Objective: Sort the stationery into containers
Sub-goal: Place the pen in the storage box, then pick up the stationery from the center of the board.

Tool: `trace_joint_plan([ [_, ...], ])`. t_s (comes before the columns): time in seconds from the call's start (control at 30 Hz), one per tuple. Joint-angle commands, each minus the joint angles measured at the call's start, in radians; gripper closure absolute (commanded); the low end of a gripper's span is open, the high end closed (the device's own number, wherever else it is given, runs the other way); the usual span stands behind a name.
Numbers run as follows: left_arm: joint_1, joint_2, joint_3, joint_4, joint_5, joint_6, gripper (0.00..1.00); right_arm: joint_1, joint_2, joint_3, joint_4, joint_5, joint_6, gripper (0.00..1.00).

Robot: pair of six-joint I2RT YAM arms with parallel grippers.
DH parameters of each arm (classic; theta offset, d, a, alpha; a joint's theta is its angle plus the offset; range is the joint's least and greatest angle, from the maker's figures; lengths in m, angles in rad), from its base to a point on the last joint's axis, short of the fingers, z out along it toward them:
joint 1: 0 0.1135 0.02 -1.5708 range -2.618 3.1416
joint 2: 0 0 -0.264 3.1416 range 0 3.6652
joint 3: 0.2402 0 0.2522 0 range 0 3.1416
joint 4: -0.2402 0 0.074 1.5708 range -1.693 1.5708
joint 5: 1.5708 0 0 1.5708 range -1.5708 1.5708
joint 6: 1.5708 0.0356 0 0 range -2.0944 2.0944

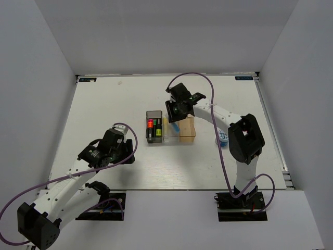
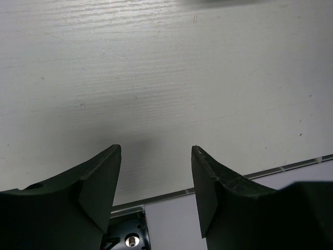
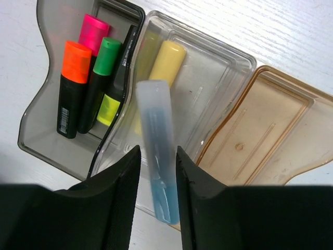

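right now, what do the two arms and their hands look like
Both the left arm and right arm have white links with bulky black joints on black base plates. A purple cable loops along each. The left hand and right hand each have two matte black wedge-shaped fingers.

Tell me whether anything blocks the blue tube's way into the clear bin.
Nothing visible does. The blue tube, in the right gripper, is over the clear bin, whose top is open; a yellow highlighter lies inside, leaving bare floor beside it.

blue tube [image 3: 158, 156] – tilted over clear bin [image 3: 208, 88] | highlighters [image 3: 96, 88] – grey bin [image 3: 39, 120]
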Motion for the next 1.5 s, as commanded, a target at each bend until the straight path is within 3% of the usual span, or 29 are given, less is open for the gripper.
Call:
trace_joint_plan([
  [0.0, 0.007, -0.005, -0.003, 0.013, 0.016, 0.004, 0.33, -0.001, -0.001, 0.019, 0.036, -0.021, -0.019, 0.63],
  [0.1, 0.006, -0.005, 0.001, 0.012, 0.017, 0.005, 0.33, 0.0, 0.01, 0.033, 0.033, -0.027, -0.02, 0.53],
  [0.27, 0.006, -0.005, 0.004, 0.004, 0.016, 0.01, 0.33, -0.003, 0.01, 0.053, 0.021, -0.053, -0.014, 0.51],
  [0.37, 0.006, -0.004, 0.014, 0.006, 0.013, 0.02, 0.33, 0.0, -0.089, 0.035, 0.041, -0.056, -0.077, 0.67],
  [0.43, 0.007, 0.004, 0.028, 0.001, 0.013, 0.025, 0.33, 0.002, -0.149, -0.039, 0.088, -0.01, -0.204, 1.0],
  [0.47, 0.007, 0.013, 0.034, -0.002, 0.014, 0.033, 0.39, -0.009, -0.221, -0.118, 0.122, -0.003, -0.242, 1.0],
  [0.5, 0.007, 0.016, 0.046, 0.001, 0.014, 0.036, 0.47, -0.011, -0.299, -0.166, 0.244, 0.165, -0.319, 1.0],
  [0.53, 0.009, 0.021, 0.053, 0.006, 0.022, 0.043, 0.58, -0.017, -0.336, -0.336, 0.303, 0.228, -0.333, 1.0],
  [0.57, 0.009, 0.037, 0.057, 0.007, 0.023, 0.046, 0.84, -0.028, -0.414, -0.387, 0.363, 0.282, -0.35, 1.0],
  [0.6, 0.01, 0.045, 0.072, 0.003, 0.026, 0.056, 0.93, -0.037, -0.453, -0.416, 0.409, 0.295, -0.397, 1.0],
  [0.63, 0.012, 0.053, 0.085, 0.001, 0.029, 0.066, 0.97, -0.061, -0.467, -0.412, 0.339, 0.313, -0.411, 0.97],
  [0.67, 0.018, 0.074, 0.096, 0.0, 0.029, 0.072, 0.97, -0.083, -0.469, -0.403, 0.24, 0.333, -0.402, 0.77],
  [0.7, 0.024, 0.08, 0.096, 0.0, 0.029, 0.086, 0.92, -0.113, -0.47, -0.4, 0.184, 0.352, -0.398, 0.56],
  [0.73, 0.029, 0.09, 0.097, 0.003, 0.034, 0.089, 0.8, -0.126, -0.511, -0.419, 0.132, 0.349, -0.381, 0.27],
  [0.77, 0.046, 0.093, 0.091, 0.009, 0.039, 0.091, 0.43, -0.171, -0.531, -0.47, 0.113, 0.329, -0.381, 0.17],
  [0.8, 0.055, 0.099, 0.083, 0.013, 0.04, 0.094, 0.31, -0.184, -0.56, -0.525, 0.113, 0.329, -0.378, 0.1],
  [0.87, 0.084, 0.099, 0.062, 0.038, 0.088, 0.094, 0.2, -0.204, -0.652, -0.576, 0.098, 0.33, -0.376, 0.1],
  [1.1, 0.125, 0.084, 0.048, 0.056, 0.154, 0.094, 0.16, -0.328, -0.636, -0.581, -0.037, 0.304, -0.31, 0.1],
  [1.47, 0.129, 0.065, 0.039, 0.056, 0.16, 0.094, 0.16, -0.459, -0.496, -0.588, -0.03, 0.105, -0.22, 0.13],
])
